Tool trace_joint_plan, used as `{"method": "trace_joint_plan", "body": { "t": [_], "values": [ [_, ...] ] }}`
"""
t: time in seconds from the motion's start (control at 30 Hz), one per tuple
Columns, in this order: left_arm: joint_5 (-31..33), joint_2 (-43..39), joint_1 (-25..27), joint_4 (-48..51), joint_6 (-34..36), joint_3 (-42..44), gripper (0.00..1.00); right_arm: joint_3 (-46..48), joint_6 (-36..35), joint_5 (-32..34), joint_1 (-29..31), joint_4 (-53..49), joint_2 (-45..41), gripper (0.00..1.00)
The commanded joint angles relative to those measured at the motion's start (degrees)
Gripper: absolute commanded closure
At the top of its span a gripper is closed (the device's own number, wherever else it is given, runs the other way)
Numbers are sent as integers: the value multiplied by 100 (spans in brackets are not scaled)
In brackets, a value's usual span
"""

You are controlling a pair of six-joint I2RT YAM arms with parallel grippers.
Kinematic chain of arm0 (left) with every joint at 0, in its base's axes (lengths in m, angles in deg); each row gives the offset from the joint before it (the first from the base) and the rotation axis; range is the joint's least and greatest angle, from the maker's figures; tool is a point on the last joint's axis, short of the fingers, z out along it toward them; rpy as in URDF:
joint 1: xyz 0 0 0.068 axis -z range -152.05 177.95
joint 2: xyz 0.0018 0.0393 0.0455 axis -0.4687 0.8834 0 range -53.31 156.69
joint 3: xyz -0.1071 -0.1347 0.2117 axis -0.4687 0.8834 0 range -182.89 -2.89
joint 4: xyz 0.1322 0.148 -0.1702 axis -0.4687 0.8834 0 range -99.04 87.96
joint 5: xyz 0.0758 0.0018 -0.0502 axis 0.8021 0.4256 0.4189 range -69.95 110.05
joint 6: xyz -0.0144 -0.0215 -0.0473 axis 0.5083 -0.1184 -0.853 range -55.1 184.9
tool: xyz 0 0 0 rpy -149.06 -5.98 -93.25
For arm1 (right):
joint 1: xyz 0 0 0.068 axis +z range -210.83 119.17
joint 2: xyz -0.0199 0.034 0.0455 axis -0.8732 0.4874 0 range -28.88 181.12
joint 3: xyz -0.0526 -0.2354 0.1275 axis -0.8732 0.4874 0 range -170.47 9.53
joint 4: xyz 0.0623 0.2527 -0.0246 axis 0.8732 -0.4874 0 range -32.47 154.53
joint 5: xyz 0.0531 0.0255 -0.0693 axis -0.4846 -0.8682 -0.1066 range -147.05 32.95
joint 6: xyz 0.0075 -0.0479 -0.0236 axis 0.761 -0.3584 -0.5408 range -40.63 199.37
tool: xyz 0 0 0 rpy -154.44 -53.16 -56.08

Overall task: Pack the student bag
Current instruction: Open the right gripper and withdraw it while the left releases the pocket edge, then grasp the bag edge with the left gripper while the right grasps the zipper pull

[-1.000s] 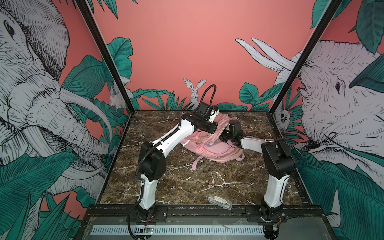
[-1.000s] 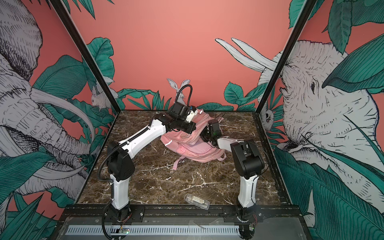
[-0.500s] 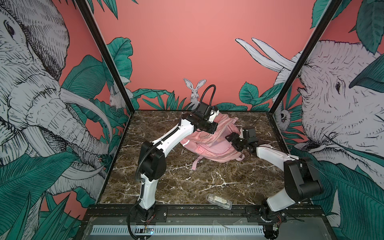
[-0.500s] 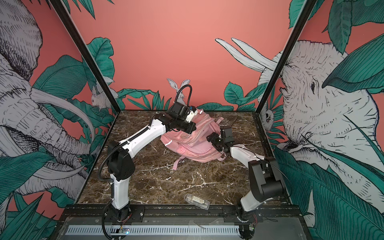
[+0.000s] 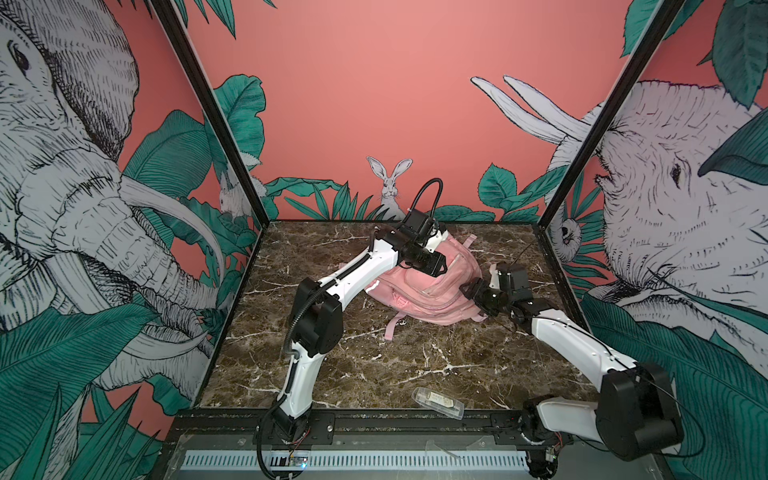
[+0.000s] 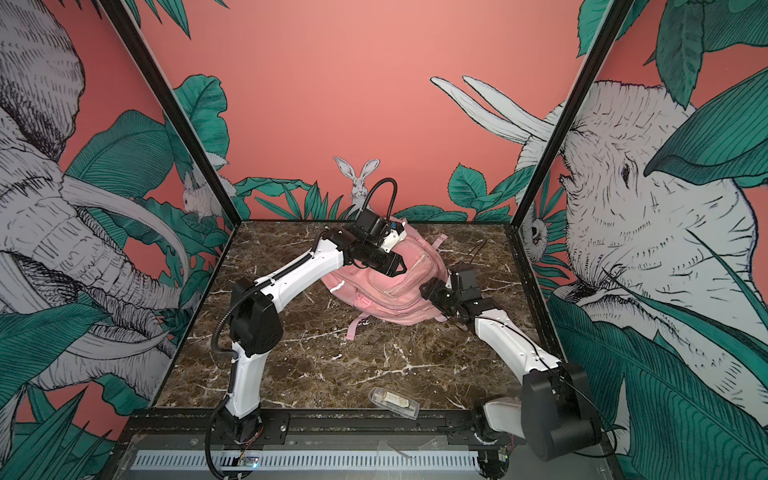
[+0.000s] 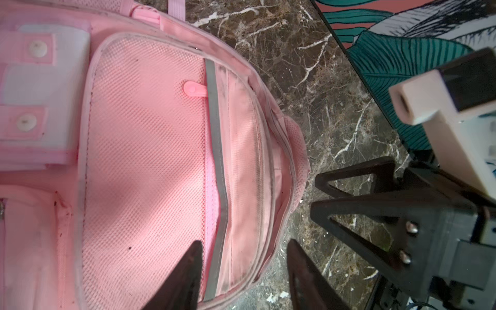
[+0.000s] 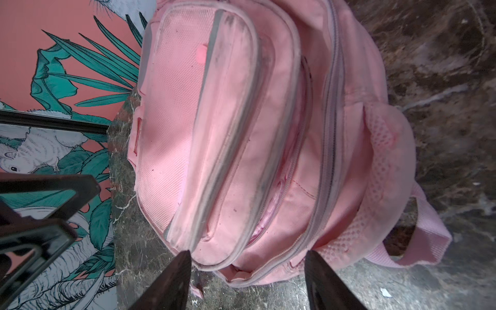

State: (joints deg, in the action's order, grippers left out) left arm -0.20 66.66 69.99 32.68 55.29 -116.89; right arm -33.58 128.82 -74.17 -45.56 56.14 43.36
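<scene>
Left end effector [image 7: 244,243] and right end effector [image 8: 248,252] are held apart, empty, at far bag [image 5: 428,286]; opening judged in hand, zip [image 8: 329,128] pinch needed.

The back wall [image 5: 395,83] is pink, with a white rabbit [image 5: 390,183] and green leaves [image 5: 316,199] painted low down. Big grey elephants [image 5: 62,187] fill both side walls [image 5: 685,249]. Black posts [image 5: 218,124] stand in the corners. The bench [image 5: 374,374] looks like brown marble with white lines.

student bag [image 5: 428,286] on marble table [image 5: 374,365], clear case [image 5: 437,402] near front edge
</scene>
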Motion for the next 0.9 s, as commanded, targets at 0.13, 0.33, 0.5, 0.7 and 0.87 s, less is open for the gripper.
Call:
{"method": "trace_joint_plan", "body": {
  "t": [0.13, 0.33, 0.5, 0.7, 0.87],
  "values": [
    [471, -743, -466, -311, -55, 834, 41, 147, -60, -54, 292, 80, -208, 35],
    [636, -1083, -1239, -795, -531, 1715, 33, -3, -93, 7, 778, 161, 68, 37],
    [529, -1154, -1673, -1178, -982, 2269, 29, -197, -124, 128, 1119, 171, 213, 37],
    [456, -1009, -1892, -1802, -1450, 2707, 28, -373, -9, 68, 1525, 453, 684, 43],
    [521, -690, -1944, -1838, -1500, 2577, 28, -426, 67, 34, 1706, 673, 1032, 48]
  ]
}}
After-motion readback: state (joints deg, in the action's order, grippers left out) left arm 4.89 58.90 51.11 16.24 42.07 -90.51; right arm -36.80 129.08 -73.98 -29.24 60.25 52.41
